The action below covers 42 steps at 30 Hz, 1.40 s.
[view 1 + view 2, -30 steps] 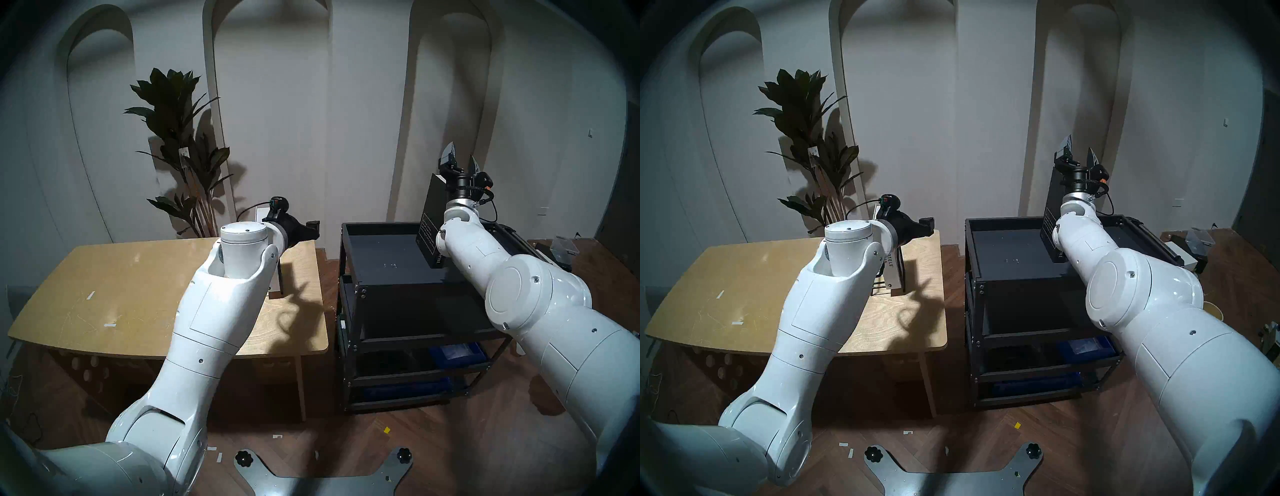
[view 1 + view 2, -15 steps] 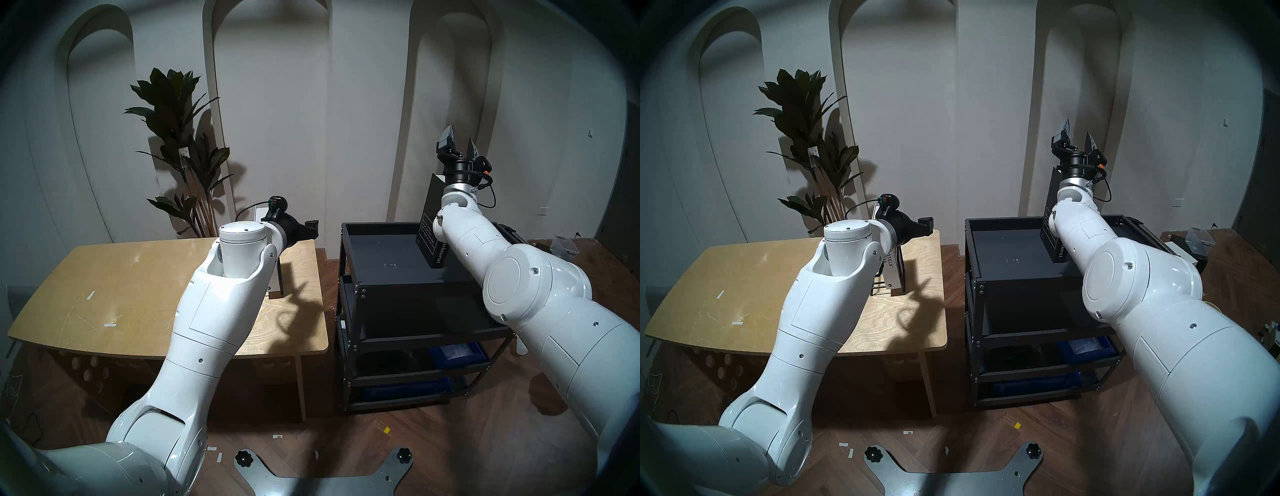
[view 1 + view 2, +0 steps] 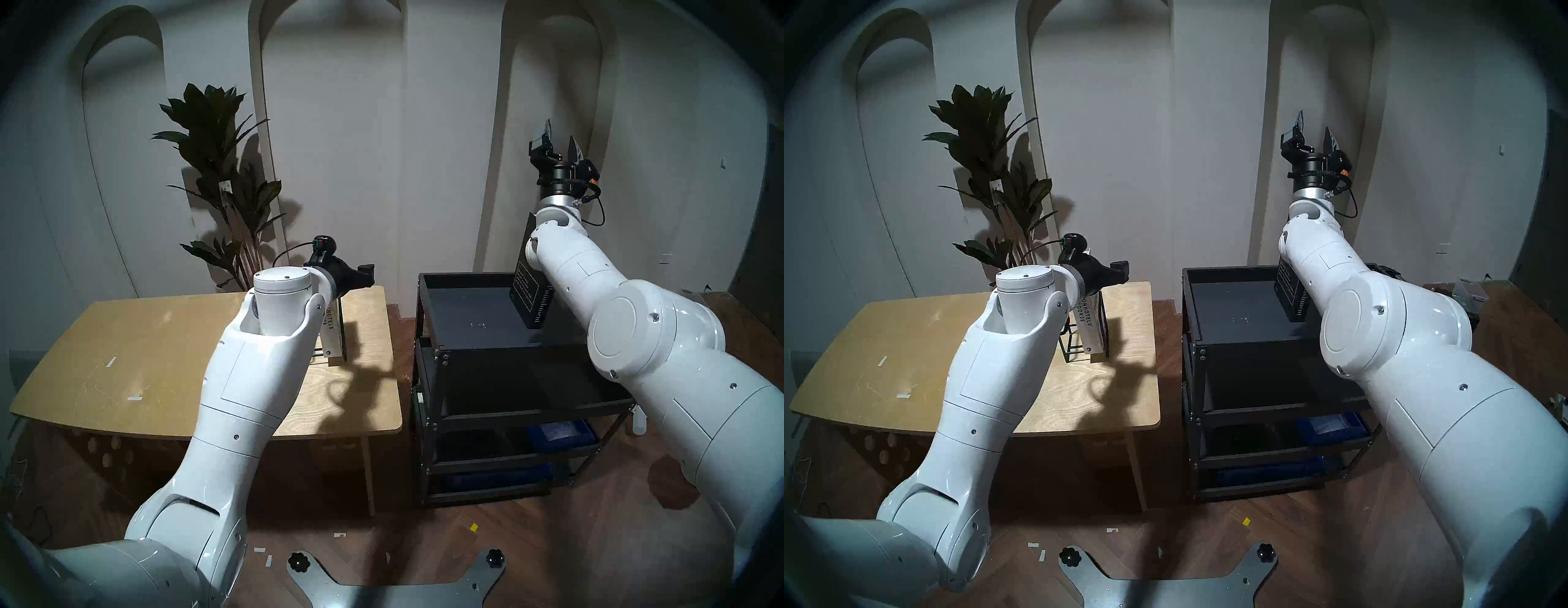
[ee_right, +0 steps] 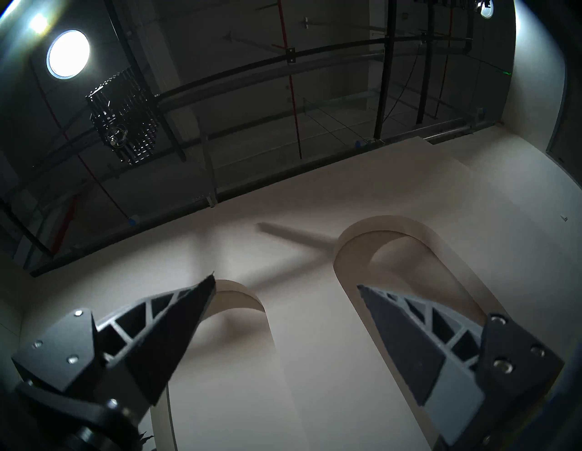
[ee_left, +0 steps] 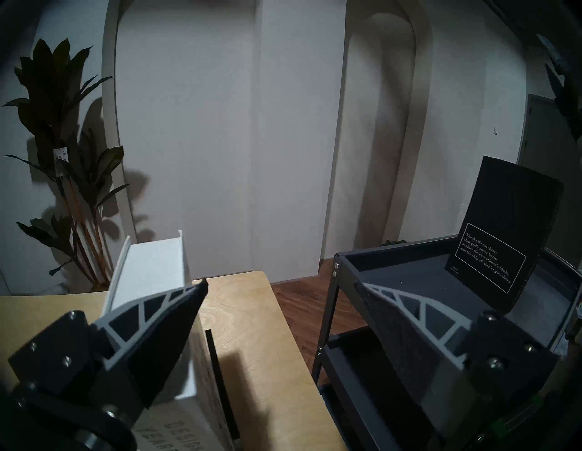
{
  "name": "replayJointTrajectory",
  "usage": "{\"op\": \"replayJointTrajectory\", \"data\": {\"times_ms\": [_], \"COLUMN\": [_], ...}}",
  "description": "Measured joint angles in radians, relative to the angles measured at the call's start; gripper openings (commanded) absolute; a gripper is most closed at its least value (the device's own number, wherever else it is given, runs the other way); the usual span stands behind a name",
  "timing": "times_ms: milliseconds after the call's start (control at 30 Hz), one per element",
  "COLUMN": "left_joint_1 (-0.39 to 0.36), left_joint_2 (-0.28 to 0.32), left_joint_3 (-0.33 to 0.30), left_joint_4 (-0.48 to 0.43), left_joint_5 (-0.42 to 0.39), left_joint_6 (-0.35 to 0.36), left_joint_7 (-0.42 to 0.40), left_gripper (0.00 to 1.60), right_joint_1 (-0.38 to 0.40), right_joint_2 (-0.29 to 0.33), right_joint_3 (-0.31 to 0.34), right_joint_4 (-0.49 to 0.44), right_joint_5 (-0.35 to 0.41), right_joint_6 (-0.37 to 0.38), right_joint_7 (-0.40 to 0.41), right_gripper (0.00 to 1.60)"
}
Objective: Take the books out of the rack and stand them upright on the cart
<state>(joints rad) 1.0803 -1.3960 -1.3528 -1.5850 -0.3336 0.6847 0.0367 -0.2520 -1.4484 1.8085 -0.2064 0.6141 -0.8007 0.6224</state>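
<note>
Right end effector [image 3: 560, 138] has risen above the dark book [image 3: 528, 293].

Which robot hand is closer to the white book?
The left. The left gripper is open right above the white book in the rack on the table. The right gripper is open too, raised high over the cart, far away.

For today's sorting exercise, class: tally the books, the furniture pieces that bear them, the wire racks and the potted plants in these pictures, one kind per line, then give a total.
Books: 2 (dark book, white book)
Furniture pieces: 2 (wooden table, black cart)
Wire racks: 1 (rack)
Potted plants: 1 (plant)
Total: 6
</note>
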Motion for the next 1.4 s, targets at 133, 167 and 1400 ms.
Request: {"op": "replayJointTrajectory", "data": {"times_ms": [133,167,1400], "left_joint_1": [0.0,0.0,0.002], "left_joint_2": [0.011,0.013,0.062], "left_joint_3": [-0.015,-0.018,-0.091], "left_joint_4": [0.004,0.005,0.015], "left_joint_5": [0.006,0.007,0.046], "left_joint_6": [0.0,0.0,-0.003], "left_joint_7": [0.005,0.006,0.086], "left_gripper": [1.6,1.6,1.6], "right_joint_1": [0.021,0.026,0.261], "right_joint_2": [-0.009,-0.011,-0.059], "right_joint_3": [-0.008,-0.01,-0.091], "right_joint_4": [-0.01,-0.012,-0.156], "right_joint_5": [-0.007,-0.009,-0.082], "right_joint_6": [0.0,0.0,0.026], "right_joint_7": [-0.003,-0.004,-0.086], "right_gripper": [1.6,1.6,1.6]}}
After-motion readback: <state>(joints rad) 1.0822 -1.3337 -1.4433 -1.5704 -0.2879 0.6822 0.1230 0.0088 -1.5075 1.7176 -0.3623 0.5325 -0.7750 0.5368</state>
